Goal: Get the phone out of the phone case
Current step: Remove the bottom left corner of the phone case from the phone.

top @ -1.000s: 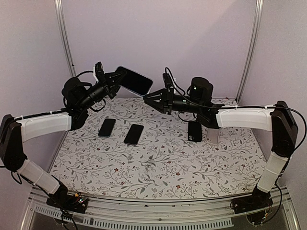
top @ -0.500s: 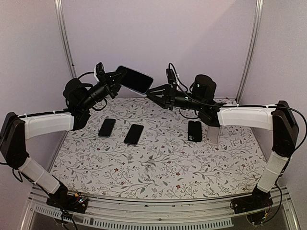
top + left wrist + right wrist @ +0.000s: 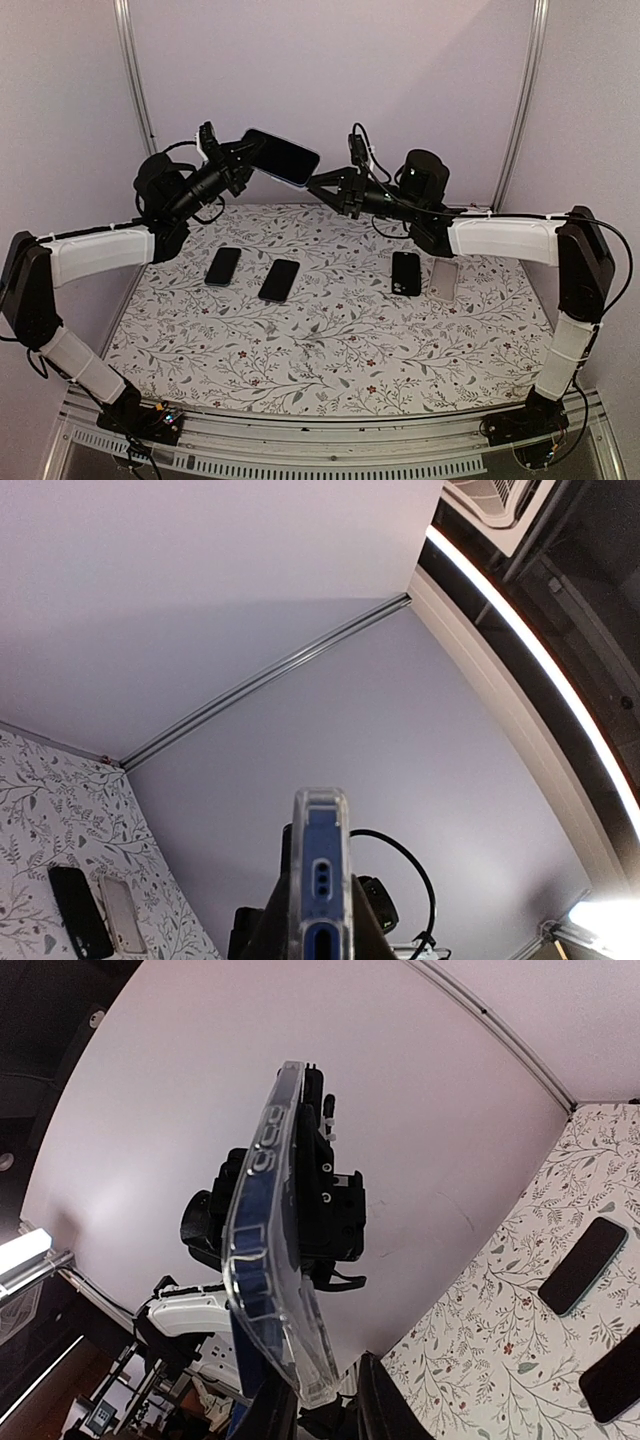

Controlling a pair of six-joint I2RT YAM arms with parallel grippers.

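A blue phone in a clear case (image 3: 283, 157) is held up in the air above the back of the table. My left gripper (image 3: 245, 160) is shut on its left end. In the left wrist view the cased phone (image 3: 320, 870) stands edge-on between my fingers, which grip both flat sides. My right gripper (image 3: 318, 185) is open at the phone's right end. In the right wrist view the clear case's corner (image 3: 275, 1260) reaches down between my two spread fingers (image 3: 385, 1405), and I cannot tell whether they touch it.
Two dark phones (image 3: 223, 266) (image 3: 279, 280) lie on the floral tabletop at the left. A third dark phone (image 3: 406, 272) and a pale case or phone (image 3: 443, 279) lie at the right. The purple back wall is close behind both grippers.
My right gripper has risen until its open fingers are at the phone's right end. My left gripper has lifted the phone slightly.
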